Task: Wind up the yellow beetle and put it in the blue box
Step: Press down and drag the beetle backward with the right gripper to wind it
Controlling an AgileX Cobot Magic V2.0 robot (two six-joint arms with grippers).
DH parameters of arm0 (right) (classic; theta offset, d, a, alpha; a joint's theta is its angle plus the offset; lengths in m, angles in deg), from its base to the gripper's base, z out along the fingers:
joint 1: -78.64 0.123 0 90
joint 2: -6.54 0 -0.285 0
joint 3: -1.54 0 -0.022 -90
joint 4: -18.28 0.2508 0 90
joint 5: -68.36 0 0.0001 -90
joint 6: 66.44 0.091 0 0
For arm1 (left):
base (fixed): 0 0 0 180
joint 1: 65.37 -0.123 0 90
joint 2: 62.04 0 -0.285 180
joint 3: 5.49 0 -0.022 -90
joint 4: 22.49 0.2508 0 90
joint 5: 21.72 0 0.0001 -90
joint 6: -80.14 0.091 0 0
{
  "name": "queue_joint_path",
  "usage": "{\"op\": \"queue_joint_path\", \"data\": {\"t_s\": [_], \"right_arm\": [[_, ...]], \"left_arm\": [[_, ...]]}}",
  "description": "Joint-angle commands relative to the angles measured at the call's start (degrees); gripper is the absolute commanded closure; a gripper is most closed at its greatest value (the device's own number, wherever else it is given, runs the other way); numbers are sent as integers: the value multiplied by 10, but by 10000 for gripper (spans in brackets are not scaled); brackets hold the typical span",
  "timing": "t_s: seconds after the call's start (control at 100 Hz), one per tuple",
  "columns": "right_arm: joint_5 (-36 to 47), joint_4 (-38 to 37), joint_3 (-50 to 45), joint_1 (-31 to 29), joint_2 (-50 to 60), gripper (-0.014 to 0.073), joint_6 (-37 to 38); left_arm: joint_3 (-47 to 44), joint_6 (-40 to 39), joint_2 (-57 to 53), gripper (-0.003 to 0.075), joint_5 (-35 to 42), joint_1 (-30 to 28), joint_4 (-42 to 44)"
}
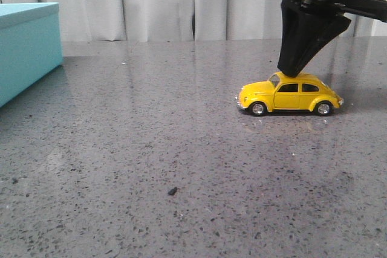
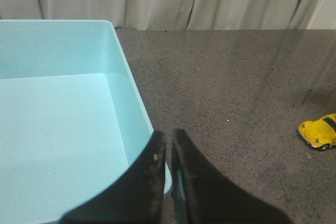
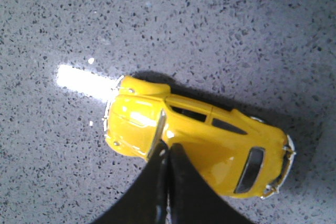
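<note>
Count: one yellow beetle (image 1: 289, 93), one blue box (image 1: 27, 46), two grippers, one small dark speck (image 1: 172, 191) on the table.

Beetle: glossy yellow shell, rounded humped body, dark windows, silver hubcaps on black tyres, chrome bumpers at both ends. It stands on all wheels on the table (image 1: 151, 149), well apart from the box, nose pointing toward the box in the front view.

Right gripper (image 1: 290, 70): black, tapering wedge shape, directly above the beetle with its tip at the roofline near the windscreen. In the right wrist view the fingers are close together with a narrow gap, and they are not clamped around the car; whether the tip actually touches the roof, can't tell.

Left gripper (image 2: 169, 145): black, fingers together with only a thin seam between them, holding nothing. It hangs over the box's near corner; the beetle is far off to the side at the frame edge.

Box: light turquoise, matte, rectangular, rounded corners, open top, interior bare and faintly speckled.

Table: grey speckled stone-look surface, semi-glossy, showing reflections. Pale pleated curtain (image 1: 157, 1) behind the box and beetle.
</note>
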Motion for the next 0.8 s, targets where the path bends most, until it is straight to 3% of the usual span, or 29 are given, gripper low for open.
{"op": "queue_joint_path", "data": {"t_s": [0.0, 0.35, 0.79], "right_arm": [[13, -7, 18, 0, 18, 641, -2], [9, -12, 18, 0, 4, 641, -2], [-9, -76, 2, 0, 4, 641, 18]], "left_arm": [[14, 1, 3, 739, 40, 4, -9], [14, 1, 3, 739, 40, 4, -9], [14, 1, 3, 739, 40, 4, -9]]}}
